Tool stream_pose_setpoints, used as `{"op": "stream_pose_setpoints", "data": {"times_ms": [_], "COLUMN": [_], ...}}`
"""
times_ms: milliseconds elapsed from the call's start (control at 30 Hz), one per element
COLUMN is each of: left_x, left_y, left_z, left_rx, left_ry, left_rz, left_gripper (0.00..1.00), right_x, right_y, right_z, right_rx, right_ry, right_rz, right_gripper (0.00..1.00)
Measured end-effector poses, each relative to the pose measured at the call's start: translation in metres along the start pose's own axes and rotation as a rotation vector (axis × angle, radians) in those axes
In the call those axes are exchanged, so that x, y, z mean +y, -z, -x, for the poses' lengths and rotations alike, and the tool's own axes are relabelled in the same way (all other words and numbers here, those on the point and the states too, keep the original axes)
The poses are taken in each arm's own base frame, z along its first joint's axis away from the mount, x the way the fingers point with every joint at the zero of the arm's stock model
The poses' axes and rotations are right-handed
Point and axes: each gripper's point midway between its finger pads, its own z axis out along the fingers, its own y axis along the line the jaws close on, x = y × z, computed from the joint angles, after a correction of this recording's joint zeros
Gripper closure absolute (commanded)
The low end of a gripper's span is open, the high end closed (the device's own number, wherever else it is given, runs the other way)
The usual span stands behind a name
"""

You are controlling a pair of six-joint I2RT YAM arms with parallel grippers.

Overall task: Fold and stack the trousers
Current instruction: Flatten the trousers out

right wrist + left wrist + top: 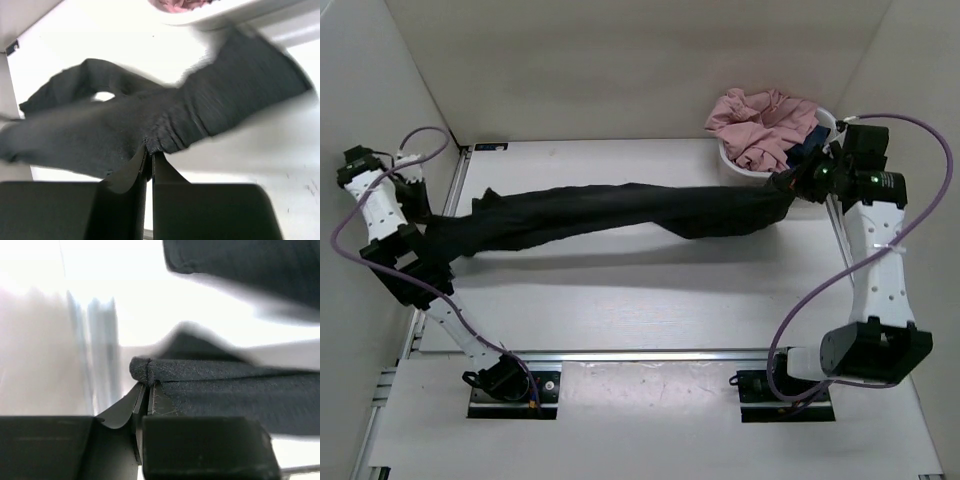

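Trousers (620, 212) stretch across the tabletop (650, 300), left to right; left pincer (148, 390) clenched on one end, right pincer (150, 152) clenched on the other. Folding probably means bringing those ends together.

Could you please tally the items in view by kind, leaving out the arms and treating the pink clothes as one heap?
Black trousers: 1
White basket: 1
Pink clothing heap: 1
Dark blue garment: 1
Total: 4
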Motion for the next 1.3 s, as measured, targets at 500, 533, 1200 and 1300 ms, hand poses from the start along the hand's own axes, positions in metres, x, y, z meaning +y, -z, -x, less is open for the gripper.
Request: {"op": "stream_pose_setpoints", "data": {"times_ms": [500, 533, 1200, 1300], "left_x": [-0.015, -0.018, -0.047, -0.050], "left_y": [-0.019, -0.022, -0.062, -0.033], "left_z": [-0.120, -0.114, 0.015, -0.014], "left_rx": [0.379, 0.374, -0.041, -0.039], "left_ry": [0.020, 0.004, -0.012, 0.006], "left_rz": [-0.064, -0.065, -0.058, -0.006], "left_gripper": [0.85, 0.85, 0.06, 0.36], "right_x": [-0.105, -0.105, -0.113, -0.112], "right_y": [-0.001, -0.001, -0.027, -0.027], "right_z": [-0.146, -0.145, -0.171, -0.167], "right_rx": [0.322, 0.319, 0.415, 0.407], "right_ry": [-0.271, -0.266, -0.275, -0.264], "right_rz": [-0.261, -0.259, -0.204, -0.195], "right_gripper": [1.00, 1.00, 1.00, 1.00]}}
